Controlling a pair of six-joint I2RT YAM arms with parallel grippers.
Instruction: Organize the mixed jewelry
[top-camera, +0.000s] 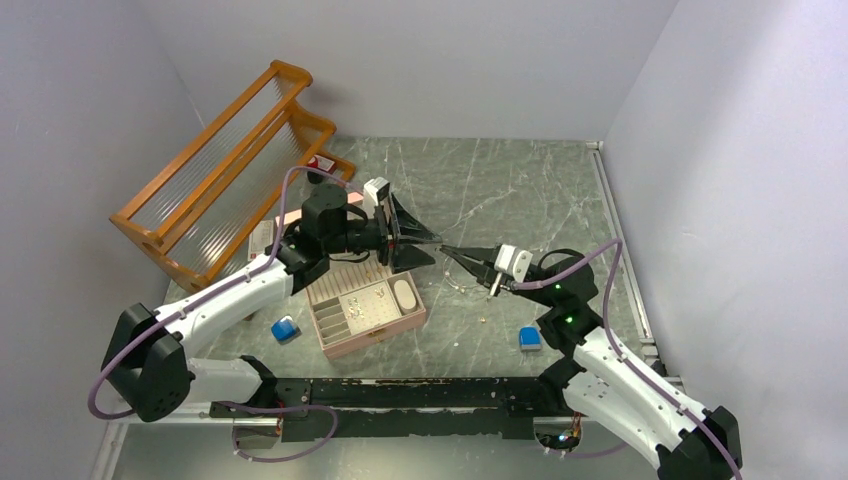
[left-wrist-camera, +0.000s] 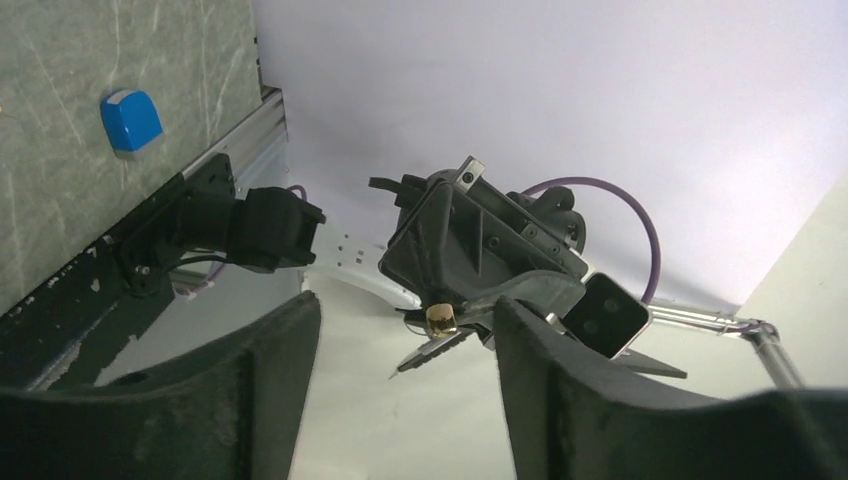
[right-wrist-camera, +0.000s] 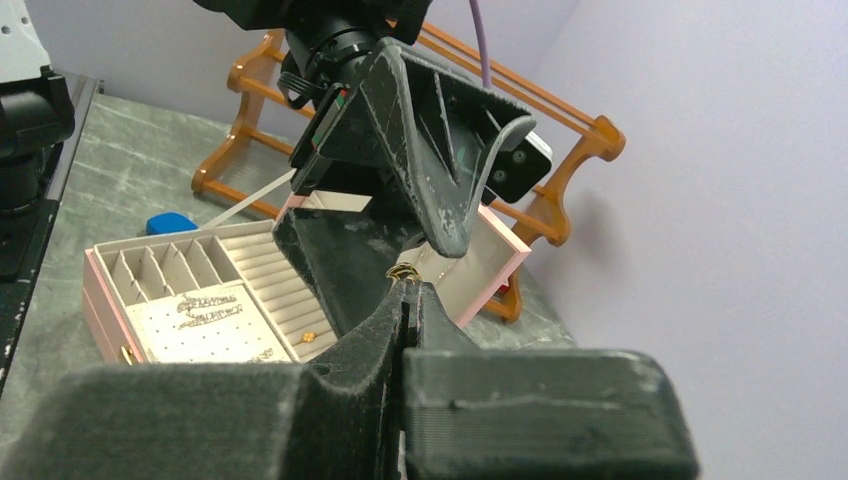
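Several pieces (right-wrist-camera: 210, 308) sit in the pink box (top-camera: 385, 333); right fingers (right-wrist-camera: 375, 335) pinch a gold ring (right-wrist-camera: 402, 270) between the wide left fingers (right-wrist-camera: 440, 150); a loose speck (top-camera: 483, 320) waits on the surface (top-camera: 500, 190) below them

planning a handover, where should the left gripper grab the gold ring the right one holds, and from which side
Probably the free part of the gold ring that sticks out past the shut tips of the right gripper. Come head-on toward those tips with the open left gripper, one finger on each side, since the rest is pinched.
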